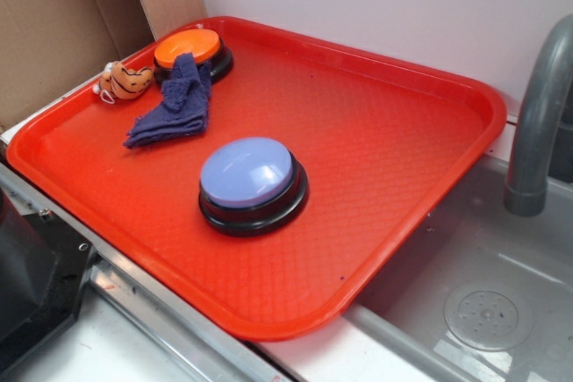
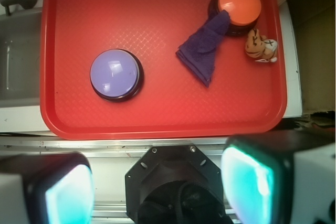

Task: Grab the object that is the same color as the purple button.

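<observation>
The gripper point(image 2: 157, 182) is hanging high above the near edge of the tray, and its two fingers point(image 2: 252, 179) are standing wide apart with nothing between them. In the wrist view the inner pads are glowing in a pale green-blue colour. The gripper is not touching anything.

Under it the red tray point(image 1: 394, 131) is lying flat, partly over the grey sink point(image 1: 501, 266). The purple button point(image 2: 115, 74) is sitting on its black base near the middle of the tray, alone, well apart from the other things.

Farther from the gripper, toward the far corner of the tray, the dark purple cloth point(image 2: 202, 51) is lying crumpled. One end of it is leaning up on the orange button point(image 2: 239, 3) and touching its base, and the rest is spreading flat on the tray in the direction of the purple button. Just beside the orange button, at the tray rim, a small orange striped plush toy point(image 2: 260, 45) is lying; it is near the cloth, but apart from it.

In the exterior view a grey faucet point(image 1: 542, 114) is standing at the sink, beside the tray.
</observation>
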{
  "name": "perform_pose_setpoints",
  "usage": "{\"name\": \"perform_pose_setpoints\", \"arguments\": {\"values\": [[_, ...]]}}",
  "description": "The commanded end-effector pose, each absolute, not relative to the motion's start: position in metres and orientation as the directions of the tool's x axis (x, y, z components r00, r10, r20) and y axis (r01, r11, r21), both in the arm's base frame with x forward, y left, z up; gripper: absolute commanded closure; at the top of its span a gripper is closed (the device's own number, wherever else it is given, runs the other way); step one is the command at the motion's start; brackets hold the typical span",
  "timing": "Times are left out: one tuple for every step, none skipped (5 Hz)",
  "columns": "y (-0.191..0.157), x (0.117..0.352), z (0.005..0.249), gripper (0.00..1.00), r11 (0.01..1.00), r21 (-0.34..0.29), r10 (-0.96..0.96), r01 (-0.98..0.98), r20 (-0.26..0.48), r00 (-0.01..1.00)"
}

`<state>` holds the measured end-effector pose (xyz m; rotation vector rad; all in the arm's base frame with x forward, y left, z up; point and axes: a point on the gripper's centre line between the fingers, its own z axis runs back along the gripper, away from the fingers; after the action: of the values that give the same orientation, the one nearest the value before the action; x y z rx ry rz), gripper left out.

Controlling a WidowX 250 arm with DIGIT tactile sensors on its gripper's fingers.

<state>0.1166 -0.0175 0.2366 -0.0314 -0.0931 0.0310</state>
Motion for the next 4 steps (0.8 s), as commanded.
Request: {"name": "perform_pose_setpoints", "arguments": {"values": [[-0.017, 0.117, 0.237, 0.0, 0.999, -0.033, 0.032, -0.029, 0.092, 0.995], [-0.002, 0.13, 0.221, 0.0, 0.999, -0.03, -0.02, 0.024, 0.137, 0.99], [0.012, 0.143, 0.208, 0.0, 0.998, 0.004, -0.064, 0.065, 0.167, 0.984], [0.025, 0.154, 0.192, 0.0, 0.997, 0.02, -0.076, 0.074, 0.166, 0.983]]}}
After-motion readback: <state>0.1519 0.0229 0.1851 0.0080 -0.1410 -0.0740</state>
